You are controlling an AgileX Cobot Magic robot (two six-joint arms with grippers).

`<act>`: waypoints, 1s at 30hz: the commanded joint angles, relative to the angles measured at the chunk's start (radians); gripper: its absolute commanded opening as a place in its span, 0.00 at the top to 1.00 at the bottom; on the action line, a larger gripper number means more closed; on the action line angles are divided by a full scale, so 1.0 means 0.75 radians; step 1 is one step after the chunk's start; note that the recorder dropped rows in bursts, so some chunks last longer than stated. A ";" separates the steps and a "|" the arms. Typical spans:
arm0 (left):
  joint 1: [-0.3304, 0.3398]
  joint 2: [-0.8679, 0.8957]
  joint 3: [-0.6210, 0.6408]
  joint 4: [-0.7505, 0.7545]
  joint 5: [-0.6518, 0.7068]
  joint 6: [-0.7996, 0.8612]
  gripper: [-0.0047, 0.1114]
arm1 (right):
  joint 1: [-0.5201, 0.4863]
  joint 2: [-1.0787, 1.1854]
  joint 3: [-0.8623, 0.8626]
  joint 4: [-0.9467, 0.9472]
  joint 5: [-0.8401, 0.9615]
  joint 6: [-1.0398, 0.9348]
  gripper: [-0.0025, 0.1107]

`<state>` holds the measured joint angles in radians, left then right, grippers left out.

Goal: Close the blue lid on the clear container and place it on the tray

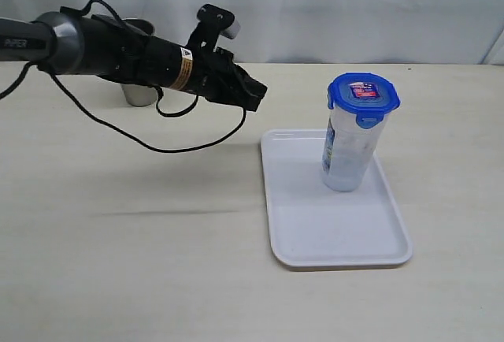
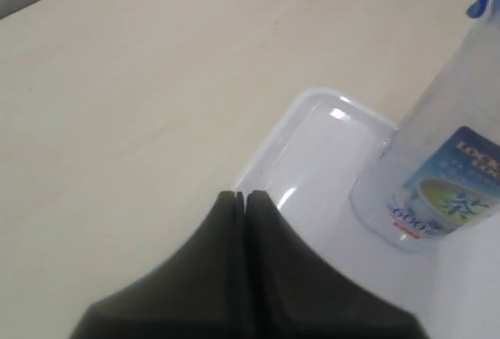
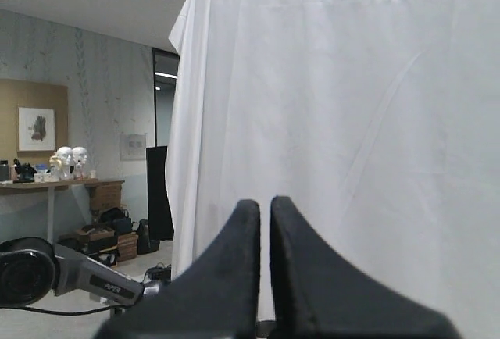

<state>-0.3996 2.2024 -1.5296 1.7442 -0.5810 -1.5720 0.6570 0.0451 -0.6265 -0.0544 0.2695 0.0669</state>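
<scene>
The clear container stands upright on the white tray, near its far right part. The blue lid sits on top of it with its flaps down. My left gripper hangs shut and empty above the table, to the left of the tray's far corner and apart from the container. In the left wrist view the shut left gripper points at the tray's corner, with the clear container beyond it. My right gripper is shut, empty, and faces a white curtain; it does not show in the exterior view.
A grey steel cup stands at the back left, partly behind the left arm. The arm's black cable hangs in a loop above the table. A white curtain hangs behind the table.
</scene>
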 commanded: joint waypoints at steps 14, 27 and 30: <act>-0.131 -0.614 0.524 0.000 1.094 -0.041 0.96 | -0.028 -0.060 -0.002 -0.002 -0.013 -0.001 0.94; -0.370 -0.969 0.748 0.000 1.213 -0.038 0.96 | -0.104 -0.060 -0.002 -0.002 -0.013 -0.001 0.94; -0.434 -1.073 0.799 -0.015 1.169 -0.038 0.96 | -0.104 -0.060 -0.002 -0.002 -0.013 -0.001 0.94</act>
<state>-0.6840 1.4656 -0.9601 1.7443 0.3259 -1.5907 0.5841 0.0043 -0.6265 -0.0544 0.2675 0.0669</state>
